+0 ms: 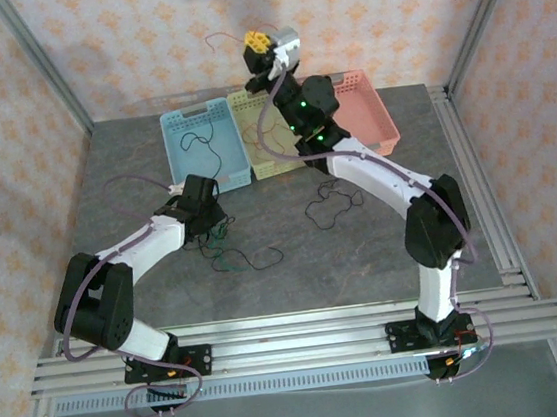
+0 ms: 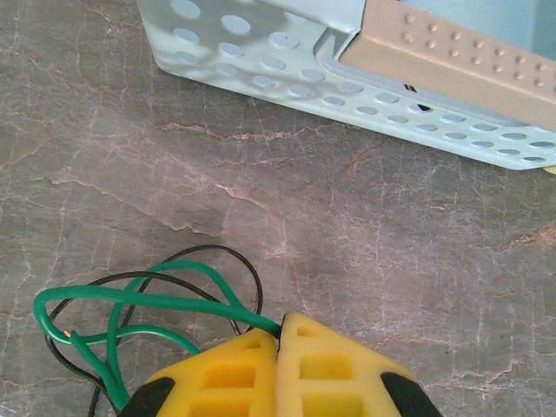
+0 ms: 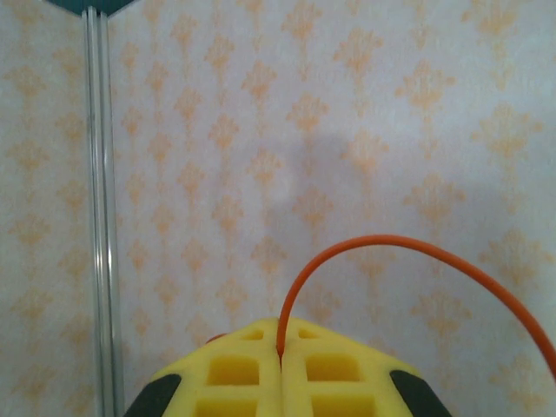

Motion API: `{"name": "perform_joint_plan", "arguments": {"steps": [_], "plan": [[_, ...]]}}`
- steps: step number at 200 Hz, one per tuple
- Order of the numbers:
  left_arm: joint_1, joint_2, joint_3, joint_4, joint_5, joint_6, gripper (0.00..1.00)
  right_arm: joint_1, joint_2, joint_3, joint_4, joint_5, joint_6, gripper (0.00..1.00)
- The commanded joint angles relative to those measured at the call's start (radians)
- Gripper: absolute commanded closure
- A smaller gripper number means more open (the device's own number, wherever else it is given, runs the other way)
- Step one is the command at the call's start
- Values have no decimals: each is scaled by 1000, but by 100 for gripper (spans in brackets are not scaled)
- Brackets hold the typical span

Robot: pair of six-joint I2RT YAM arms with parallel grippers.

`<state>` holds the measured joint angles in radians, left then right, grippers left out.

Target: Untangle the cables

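While my right pincer (image 3: 281, 339) is pressed together on a thin red-orange cable (image 3: 391, 241), it hangs high in front of the patterned back wall. The wire arcs up from the seam of the yellow pads and drops away to the right.

My left pincer (image 2: 282, 328) sits low over the grey stone-look table (image 2: 391, 226). Its pads are closed on a green cable (image 2: 130, 300) that enters right at their seam. That green wire loops just to the left, crossed with a thinner black cable (image 2: 250, 278), and one cut green end lies inside the loops. Beyond them stands a pale blue perforated tray (image 2: 261, 61).

From above, more loose black strands (image 1: 330, 203) squiggle on the table between my arms. They lie in front of the blue tray, a yellowish tray (image 1: 248, 131) and a pink tray (image 1: 368, 113).

I judge these wires very light, limp yet slightly springy, with smooth insulation that may slide through foam pads. They look best gripped on one single strand, near a free end or just outside a crossing. A hard tug would probably tighten the tangle.
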<state>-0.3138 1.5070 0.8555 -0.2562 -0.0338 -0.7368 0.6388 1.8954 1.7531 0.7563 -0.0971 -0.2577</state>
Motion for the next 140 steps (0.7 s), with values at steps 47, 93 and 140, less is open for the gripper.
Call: {"name": "perform_joint_plan", "arguments": {"steps": [47,93,140], "plan": [[5,-22,-9,19,-12,-12,100,-26,154,377,-75,-19,-59,100],[4,-20,-8,19,-8,-10,100,-44,264,611,-128,-24,-68,100],[4,-19,-9,24,-2,-10,100,-56,391,736,-155,-25,-66,100]]}}
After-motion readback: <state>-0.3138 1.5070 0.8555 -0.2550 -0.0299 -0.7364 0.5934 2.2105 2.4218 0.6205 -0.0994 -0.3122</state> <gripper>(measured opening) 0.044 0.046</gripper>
